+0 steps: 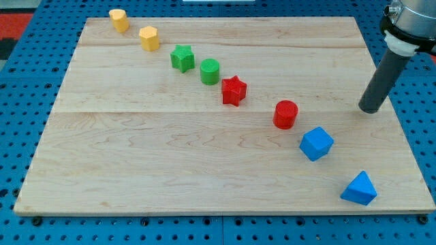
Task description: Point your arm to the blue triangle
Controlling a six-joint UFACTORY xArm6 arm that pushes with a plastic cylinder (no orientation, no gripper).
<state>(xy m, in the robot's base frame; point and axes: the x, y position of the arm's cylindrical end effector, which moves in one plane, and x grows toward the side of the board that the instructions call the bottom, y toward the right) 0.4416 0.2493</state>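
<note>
The blue triangle (pixel 360 188) lies near the bottom right corner of the wooden board (pixel 170 163). My tip (pixel 370 109) stands on the board at the right, well above the triangle and up-right of the blue cube (pixel 317 143). It touches no block. The rod rises toward the view's top right corner.
The blocks form a diagonal row from top left to bottom right: two yellow blocks (pixel 119 20) (pixel 149 38), a green star (pixel 182 58), a green cylinder (pixel 210 71), a red star (pixel 233 90), a red cylinder (pixel 286 114). A blue pegboard (pixel 27 68) surrounds the board.
</note>
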